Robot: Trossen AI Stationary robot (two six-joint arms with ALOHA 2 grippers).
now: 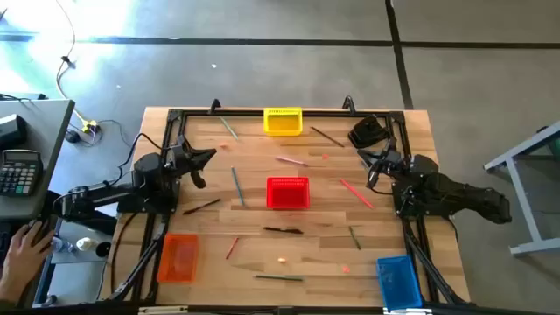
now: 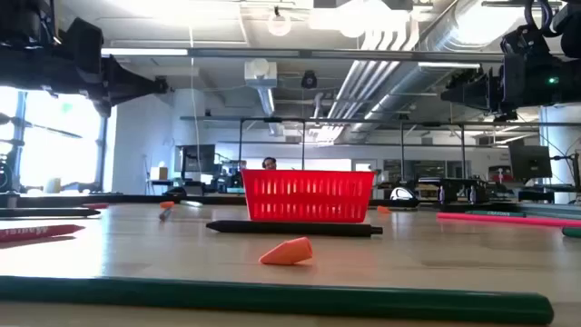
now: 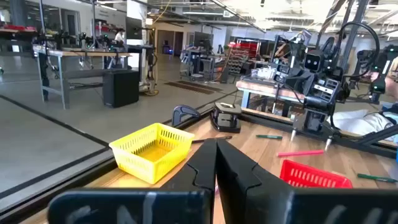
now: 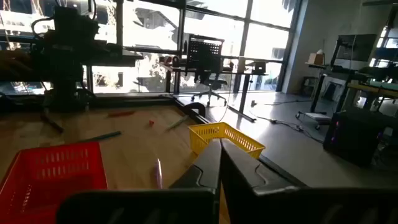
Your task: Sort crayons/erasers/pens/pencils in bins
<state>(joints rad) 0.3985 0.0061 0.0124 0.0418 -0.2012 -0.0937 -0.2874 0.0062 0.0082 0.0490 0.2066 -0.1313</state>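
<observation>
Between both raised tools (image 1: 203,156) (image 1: 366,157): red bin (image 1: 288,192), apart

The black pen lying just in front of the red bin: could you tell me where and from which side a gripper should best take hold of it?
Grip the black pen at mid-length, coming straight down from above. It lies flat on the table, parallel to the red bin but apart from it, so fingers set across its slim shaft should fit on both sides.
</observation>
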